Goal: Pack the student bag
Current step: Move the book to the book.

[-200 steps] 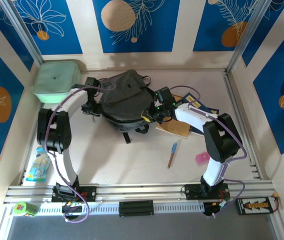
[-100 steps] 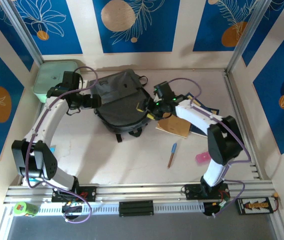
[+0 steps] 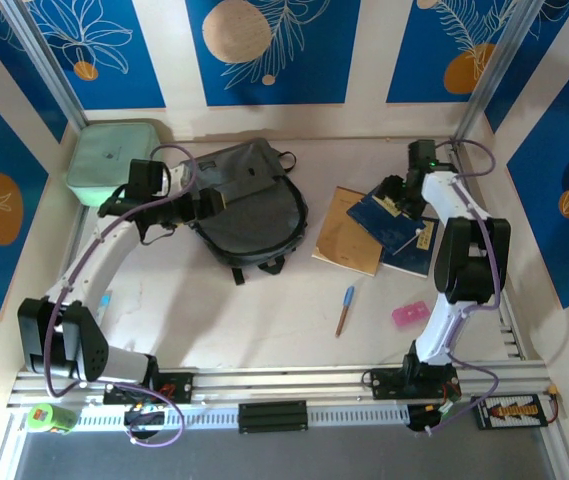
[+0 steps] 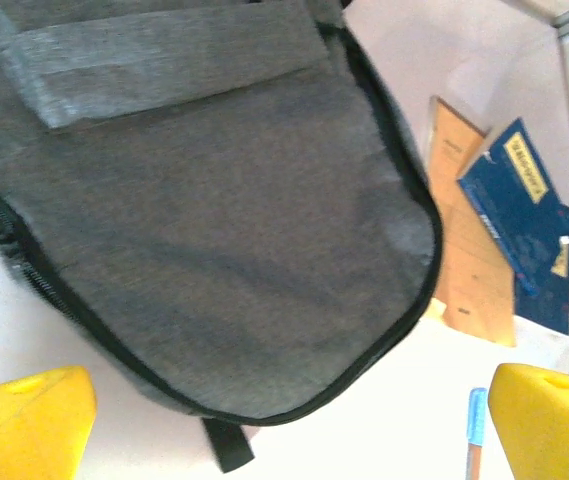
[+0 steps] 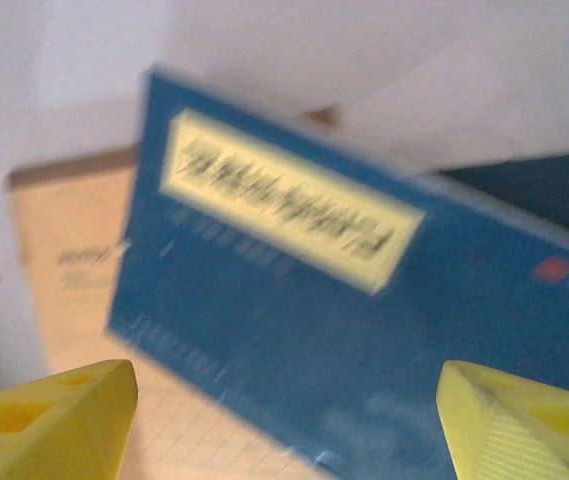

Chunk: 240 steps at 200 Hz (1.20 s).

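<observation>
Left wrist: student bag (image 4: 214,230) grey, flat, zipped.

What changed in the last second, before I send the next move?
The right gripper swung away from the student bag to the far right and now hovers open over the blue book. The left gripper stays by the bag's left side, open. Bag, tan notebook and pen barely moved.

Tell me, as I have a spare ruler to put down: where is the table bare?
Barest: the near middle of the table, between the dark grey fabric backpack, the blue-and-tan pen and the front rail. Also a strip along the back wall right of the backpack. Crowded: the right side, with tan notebook, blue book and pink eraser.
</observation>
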Available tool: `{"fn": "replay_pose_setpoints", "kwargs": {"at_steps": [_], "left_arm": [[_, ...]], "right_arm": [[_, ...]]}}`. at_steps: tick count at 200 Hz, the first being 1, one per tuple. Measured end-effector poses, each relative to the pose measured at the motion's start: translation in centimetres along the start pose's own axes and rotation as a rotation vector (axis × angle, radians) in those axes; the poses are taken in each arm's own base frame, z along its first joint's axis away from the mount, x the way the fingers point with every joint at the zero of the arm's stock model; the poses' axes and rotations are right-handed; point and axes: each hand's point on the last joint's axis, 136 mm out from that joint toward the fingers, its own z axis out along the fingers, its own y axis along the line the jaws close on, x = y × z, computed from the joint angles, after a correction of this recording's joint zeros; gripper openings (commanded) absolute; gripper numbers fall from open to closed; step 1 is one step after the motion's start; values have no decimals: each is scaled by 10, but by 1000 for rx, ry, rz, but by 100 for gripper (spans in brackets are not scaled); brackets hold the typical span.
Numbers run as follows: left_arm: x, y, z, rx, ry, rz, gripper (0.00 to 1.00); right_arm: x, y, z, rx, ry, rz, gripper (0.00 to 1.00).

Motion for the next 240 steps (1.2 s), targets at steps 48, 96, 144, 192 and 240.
{"fn": "replay_pose_setpoints", "kwargs": {"at_steps": [48,96,144,192,240], "left_arm": [[12,-23,15,77,21,-28,100],[31,-49,35,128,96,-3,100],[37,-79,59,168,151,38,96],[47,-133,103,233,217,75,89],[77,-173,165,243,323,77,65]], "right_arm": [[-32,-44,31,47,47,51,81],[-35,-42,45,25,74,-40,80],[-22,-41,56,-5,114,-69,69],[5,-33,42,-34,129,-87,51],[40,-20,36,-41,167,-116,44]]}}
